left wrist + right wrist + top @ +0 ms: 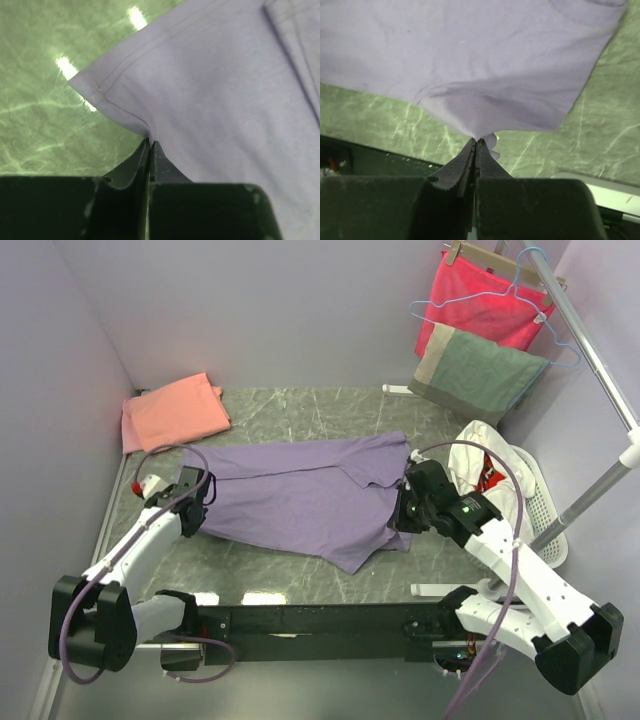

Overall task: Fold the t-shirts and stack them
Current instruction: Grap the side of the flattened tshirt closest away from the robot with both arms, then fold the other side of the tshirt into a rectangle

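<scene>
The lavender-purple t-shirt (pixel 300 490) lies spread across the middle of the green marble table. My left gripper (pixel 190 512) is shut on its left hem edge; in the left wrist view the cloth (pixel 215 85) is pinched at the gripper (pixel 150 142). My right gripper (pixel 402 515) is shut on the shirt's right edge; in the right wrist view the cloth (pixel 485 65) bunches into the gripper (pixel 476 141). The salmon-pink t-shirt (pixel 172 412) lies folded at the back left corner.
A bright red cloth (pixel 480 302) and a grey-green towel (pixel 475 372) hang on hangers at the back right. A white laundry basket (pixel 535 510) with clothes stands at the right. A metal rail (pixel 590 350) runs along the right side.
</scene>
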`<state>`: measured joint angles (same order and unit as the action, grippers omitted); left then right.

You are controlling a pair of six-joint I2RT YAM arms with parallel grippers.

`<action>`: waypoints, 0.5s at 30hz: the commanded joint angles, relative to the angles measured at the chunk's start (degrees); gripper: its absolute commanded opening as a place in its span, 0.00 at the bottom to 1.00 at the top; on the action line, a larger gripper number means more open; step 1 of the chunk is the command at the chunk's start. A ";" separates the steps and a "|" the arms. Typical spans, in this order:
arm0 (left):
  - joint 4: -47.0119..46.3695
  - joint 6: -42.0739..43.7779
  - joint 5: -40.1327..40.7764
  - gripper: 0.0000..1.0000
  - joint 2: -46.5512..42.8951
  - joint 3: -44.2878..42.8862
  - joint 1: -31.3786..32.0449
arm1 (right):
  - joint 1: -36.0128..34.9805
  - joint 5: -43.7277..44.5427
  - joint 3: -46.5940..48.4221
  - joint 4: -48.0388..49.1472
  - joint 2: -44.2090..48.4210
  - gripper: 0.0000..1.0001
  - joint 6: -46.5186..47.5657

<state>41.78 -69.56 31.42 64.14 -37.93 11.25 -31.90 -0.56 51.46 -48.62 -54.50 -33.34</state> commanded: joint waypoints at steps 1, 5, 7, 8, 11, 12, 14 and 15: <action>2.16 4.52 3.56 0.08 3.70 -5.04 0.00 | 1.84 1.61 2.94 4.58 -3.84 0.01 2.84; 1.29 5.49 4.79 0.13 7.39 -6.36 0.00 | 2.98 1.52 3.91 6.61 -7.72 0.00 3.98; -0.38 6.89 4.96 0.15 8.37 -6.97 0.00 | 3.33 1.70 4.61 7.83 -9.73 0.00 4.51; -1.08 7.15 4.97 0.16 9.50 -7.33 0.00 | 3.86 2.22 5.13 7.84 -10.53 0.00 4.86; -2.40 8.56 5.14 0.17 12.14 -9.08 0.00 | 4.74 4.59 7.59 7.93 -13.43 0.00 6.27; -3.10 9.87 5.14 0.17 12.76 -9.35 0.00 | 5.18 5.12 8.12 8.01 -14.22 0.00 6.97; -4.25 11.19 5.84 0.18 14.77 -10.75 0.00 | 6.14 5.48 9.71 7.93 -16.33 0.00 7.76; -4.69 11.90 5.85 0.19 15.57 -11.37 0.00 | 6.41 6.00 10.06 8.54 -17.56 0.00 7.94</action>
<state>40.49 -61.80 34.63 77.32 -45.39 11.25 -27.11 2.07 57.43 -43.07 -69.52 -28.12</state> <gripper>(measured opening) 0.179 0.008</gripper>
